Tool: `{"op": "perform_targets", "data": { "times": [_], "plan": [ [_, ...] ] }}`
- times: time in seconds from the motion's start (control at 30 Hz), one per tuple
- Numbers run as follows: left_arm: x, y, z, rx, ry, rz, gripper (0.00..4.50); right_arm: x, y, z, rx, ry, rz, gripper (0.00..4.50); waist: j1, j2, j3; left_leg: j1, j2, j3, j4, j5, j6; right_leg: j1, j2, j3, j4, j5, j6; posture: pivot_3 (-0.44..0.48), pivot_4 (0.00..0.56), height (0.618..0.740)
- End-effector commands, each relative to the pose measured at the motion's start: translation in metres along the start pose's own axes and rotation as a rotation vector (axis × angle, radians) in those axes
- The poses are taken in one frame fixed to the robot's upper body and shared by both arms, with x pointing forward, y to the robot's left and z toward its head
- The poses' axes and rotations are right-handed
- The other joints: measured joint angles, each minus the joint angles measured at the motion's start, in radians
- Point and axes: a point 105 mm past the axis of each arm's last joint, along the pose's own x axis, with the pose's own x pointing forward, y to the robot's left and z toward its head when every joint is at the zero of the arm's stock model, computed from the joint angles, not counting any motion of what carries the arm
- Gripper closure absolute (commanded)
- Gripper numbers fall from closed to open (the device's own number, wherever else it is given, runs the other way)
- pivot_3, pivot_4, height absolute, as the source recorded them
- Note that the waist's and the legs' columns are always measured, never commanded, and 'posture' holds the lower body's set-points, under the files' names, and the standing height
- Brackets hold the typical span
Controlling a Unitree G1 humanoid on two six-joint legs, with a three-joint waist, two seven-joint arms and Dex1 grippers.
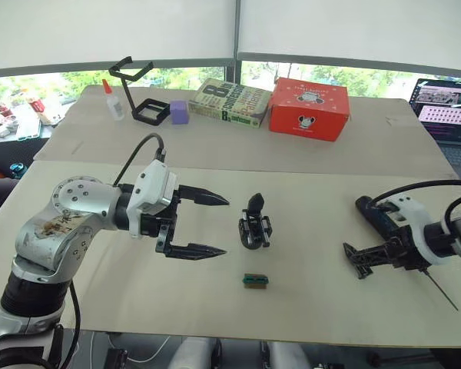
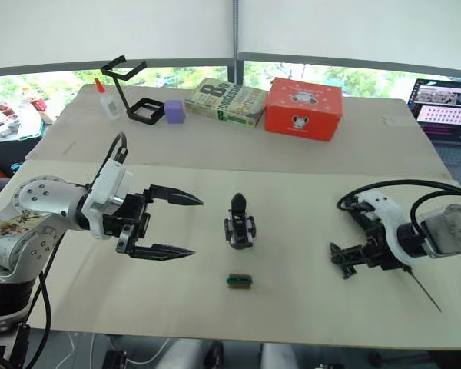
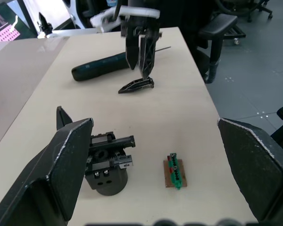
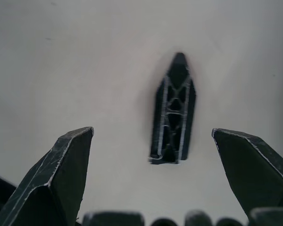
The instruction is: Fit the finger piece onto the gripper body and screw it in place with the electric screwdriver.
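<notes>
We note the right gripper (image 4: 151, 188), spread wide, poised directly above the finger piece (image 4: 173, 113) lying flat on the table (image 1: 307, 231); we advise straddling its long edges squarely before closing, left gripper (image 1: 211, 227) likewise spread.

From the head we look forward and down over the counter (image 1: 307, 192), both eyes sharing nearly one scene, the gripper body (image 1: 254, 223) near its middle. Our left wrist camera sits low, looking across the counter past that body toward the screwdriver (image 3: 101, 67). Our right wrist camera looks straight down, very near the finger piece (image 4: 174, 113), which the left wrist view shares.
</notes>
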Motion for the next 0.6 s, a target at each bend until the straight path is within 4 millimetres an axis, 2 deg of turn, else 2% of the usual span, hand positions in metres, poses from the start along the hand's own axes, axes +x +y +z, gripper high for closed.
{"op": "perform_targets", "data": {
  "times": [0.03, 0.17, 0.2, 0.27, 0.3, 0.5, 0.6],
  "plan": [
    [-0.002, 0.000, 0.005, 0.041, 0.007, 0.008, 0.04, 0.003, -0.007, 0.000, 0.010, 0.003, -0.034, 0.00, -0.003, 0.000, 0.000, 0.000, 0.000, 0.000, 0.000, 0.000, 0.000, 0.000, 0.000, 0.000, 0.000, 0.000, 0.000, 0.000, 0.150, 0.740],
    [0.000, 0.000, 0.004, 0.050, 0.007, 0.004, 0.04, 0.012, -0.010, -0.008, 0.029, 0.028, -0.037, 0.00, -0.003, 0.000, 0.000, 0.000, 0.000, 0.001, 0.000, 0.000, 0.000, 0.000, 0.001, 0.000, 0.001, 0.000, 0.000, 0.000, 0.150, 0.740],
    [0.001, 0.000, 0.005, 0.048, 0.001, 0.007, 0.00, 0.014, -0.009, -0.008, 0.036, 0.023, -0.028, 0.41, -0.003, 0.000, 0.000, 0.000, 0.000, 0.000, 0.000, 0.000, 0.000, 0.000, 0.001, 0.000, 0.001, 0.000, 0.000, 0.000, 0.150, 0.740],
    [0.002, 0.003, 0.005, 0.049, -0.003, 0.014, 0.00, 0.020, -0.009, -0.006, 0.016, 0.012, -0.025, 0.84, -0.004, 0.000, 0.000, 0.001, 0.000, 0.000, 0.000, 0.000, 0.000, 0.001, 0.001, 0.000, 0.001, 0.000, 0.000, 0.000, 0.150, 0.740],
    [0.003, 0.004, 0.005, 0.052, -0.005, 0.018, 0.00, 0.023, -0.009, -0.006, 0.008, 0.008, -0.026, 1.34, -0.003, -0.001, 0.000, 0.001, 0.000, 0.000, 0.000, 0.000, 0.000, 0.001, 0.001, 0.000, 0.001, 0.000, 0.000, 0.000, 0.150, 0.740],
    [0.002, 0.011, 0.005, 0.037, -0.006, 0.047, 0.00, 0.028, -0.013, -0.013, -0.021, 0.008, -0.039, 3.36, -0.008, -0.003, -0.002, 0.004, 0.001, 0.000, 0.000, 0.000, 0.000, 0.004, 0.002, 0.000, 0.001, 0.000, 0.000, 0.000, 0.150, 0.740],
    [-0.006, 0.012, 0.001, -0.132, -0.042, 0.070, 0.00, -0.003, -0.023, 0.018, -0.203, -0.220, -0.077, 3.38, -0.008, -0.003, -0.002, 0.005, 0.001, 0.000, 0.000, 0.000, 0.000, 0.005, 0.003, 0.000, 0.000, 0.000, 0.000, 0.000, 0.150, 0.740]
  ]
}}
